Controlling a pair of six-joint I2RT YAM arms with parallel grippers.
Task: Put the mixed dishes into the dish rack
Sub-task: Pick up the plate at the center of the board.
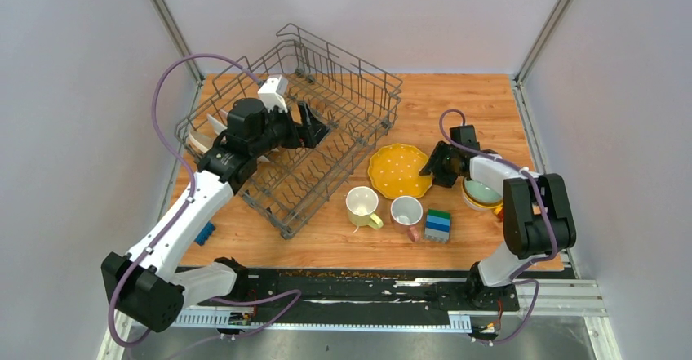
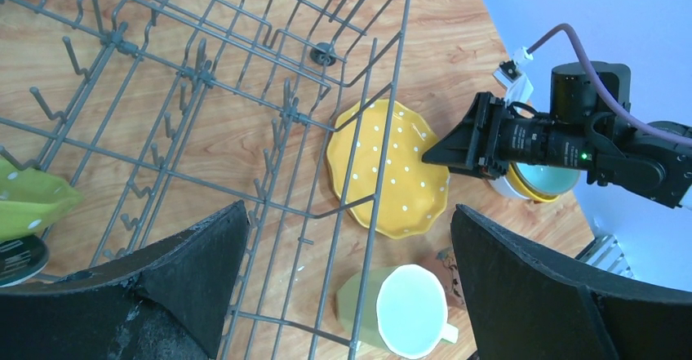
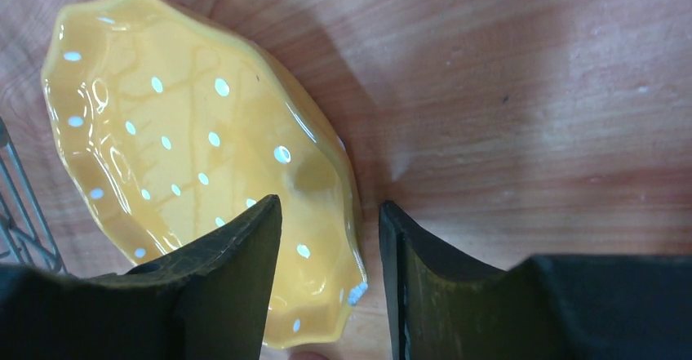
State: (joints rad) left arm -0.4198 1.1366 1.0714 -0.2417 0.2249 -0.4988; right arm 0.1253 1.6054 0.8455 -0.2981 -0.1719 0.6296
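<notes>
1. Yellow and scalloped, with white dots, the plate point(image 1: 398, 171) lies flat on the wooden counter point(image 1: 473, 107) near the middle. It is just beside the dish rack point(image 1: 359, 78), at the rack's 4 o'clock.
2. The grey wire dish rack stands at 10 o'clock on the counter, turned askew. A few plates point(image 1: 204, 135) stand on edge at its 9 o'clock end.
3. The right hand point(image 3: 330, 213) is at the yellow plate's 3 o'clock rim. One finger is over the plate's inside and the other is outside it, over bare wood. The rim lies between them with a gap showing on both sides, so the hand is partly spread and not yet clenched on the plate.
4. The left hand point(image 2: 349, 221) hangs over the inside of the rack with its fingers spread wide, grasping nothing.
5. The pale yellow mug point(image 1: 361, 205) stands upright at the plate's 7 o'clock. The white mug with a pink handle point(image 1: 405, 211) is at the plate's 6 o'clock, close beside the first mug.
6. The stacked green and blue blocks point(image 1: 438, 224) are at the white mug's 3 o'clock.
7. The nested bowls point(image 1: 480, 193) sit at the plate's 3 o'clock, behind the right hand and partly hidden by the arm.
</notes>
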